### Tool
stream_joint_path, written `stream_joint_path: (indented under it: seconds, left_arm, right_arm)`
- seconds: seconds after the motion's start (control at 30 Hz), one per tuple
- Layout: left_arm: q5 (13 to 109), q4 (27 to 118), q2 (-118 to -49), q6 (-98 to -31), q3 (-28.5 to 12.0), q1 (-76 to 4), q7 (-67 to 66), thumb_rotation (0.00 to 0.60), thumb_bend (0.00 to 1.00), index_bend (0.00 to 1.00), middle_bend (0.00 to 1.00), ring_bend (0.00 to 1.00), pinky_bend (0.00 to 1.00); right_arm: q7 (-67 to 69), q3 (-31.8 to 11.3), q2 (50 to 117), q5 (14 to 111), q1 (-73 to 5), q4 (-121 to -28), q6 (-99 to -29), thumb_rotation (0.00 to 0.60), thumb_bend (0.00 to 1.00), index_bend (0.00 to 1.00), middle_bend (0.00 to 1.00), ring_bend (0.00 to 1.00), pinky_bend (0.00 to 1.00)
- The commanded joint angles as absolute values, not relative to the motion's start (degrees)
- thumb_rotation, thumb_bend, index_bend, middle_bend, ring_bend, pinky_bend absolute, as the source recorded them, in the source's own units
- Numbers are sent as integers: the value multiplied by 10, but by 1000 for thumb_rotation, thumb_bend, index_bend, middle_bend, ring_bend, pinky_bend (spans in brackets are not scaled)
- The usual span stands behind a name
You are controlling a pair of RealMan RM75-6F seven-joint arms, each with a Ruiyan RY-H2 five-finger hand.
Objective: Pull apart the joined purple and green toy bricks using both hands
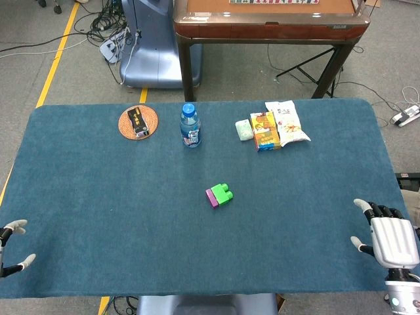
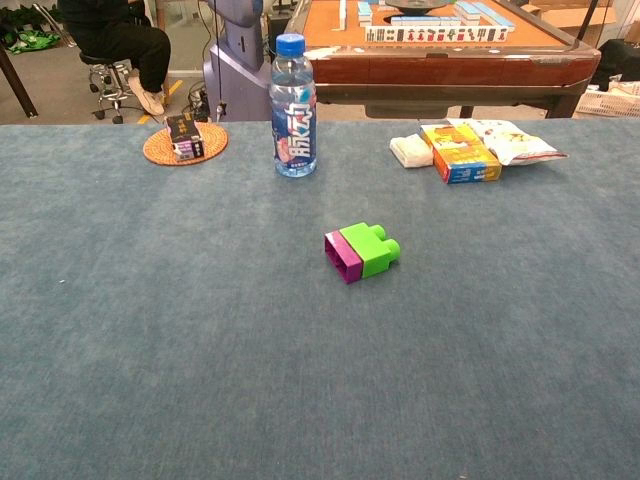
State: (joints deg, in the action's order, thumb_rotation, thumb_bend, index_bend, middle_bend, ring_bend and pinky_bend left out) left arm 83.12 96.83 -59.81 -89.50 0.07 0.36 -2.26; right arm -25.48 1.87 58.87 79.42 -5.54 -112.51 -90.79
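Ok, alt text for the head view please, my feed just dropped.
Joined purple and green bricks lie untouched mid-table on the blue cloth. The left robot hand and right robot hand wait open at the near corners; a water bottle stands behind.

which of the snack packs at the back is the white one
The white crinkled snack bag, rightmost of the group; the orange-yellow box beside it and the small pale green packet further left are coloured.

Lower right, the silver-backed right hand [image 1: 392,239] shows black fingers with pale tips; lower left, the left hand [image 1: 12,246] shows matching black, pale-tipped fingers.
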Motion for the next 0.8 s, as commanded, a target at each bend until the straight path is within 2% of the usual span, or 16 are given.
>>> stream_joint_path:
  seconds: [0.03,0.2,0.27,0.33,0.43,0.6,0.67,0.8]
  left_arm:
    - [830,971,-600,-896,-1,5,-22,600,0,322,376,342,498]
    - [840,975,-597,-900,3,9,-31,600,0,322,376,342,498]
    - [842,977,-597,-903,3,12,-30,600,0,322,376,342,498]
    - [842,978,-596,-905,2,14,-28,600,0,322,376,342,498]
    - [840,976,-596,-904,2,16,-28,600,0,322,376,342,500]
    - [837,968,-607,-905,1,20,-18,600,0,322,376,343,521]
    - [840,962,-613,-906,2,21,-18,600,0,323,376,343,527]
    - [837,954,-620,-905,0,23,-16,600,0,325,376,343,532]
  right_arm:
    - [-252,13,588,795,-56,-1125,-903,600,0,256,333,321,333]
    - [-246,-2,584,792,-73,-1132,-873,600,0,261,356,323,352]
    - [-246,-13,585,786,-87,-1135,-852,600,0,269,402,353,406]
    - [-250,-26,588,774,-107,-1138,-824,600,0,275,453,423,496]
    - [-261,-51,595,742,-148,-1139,-769,600,0,277,584,590,673]
    - [-296,-98,625,671,-229,-1126,-678,600,0,277,887,912,952]
    - [-321,-116,641,632,-267,-1117,-641,600,0,278,976,984,994]
    - [-374,-140,677,556,-339,-1094,-587,600,0,278,1000,1000,1000]
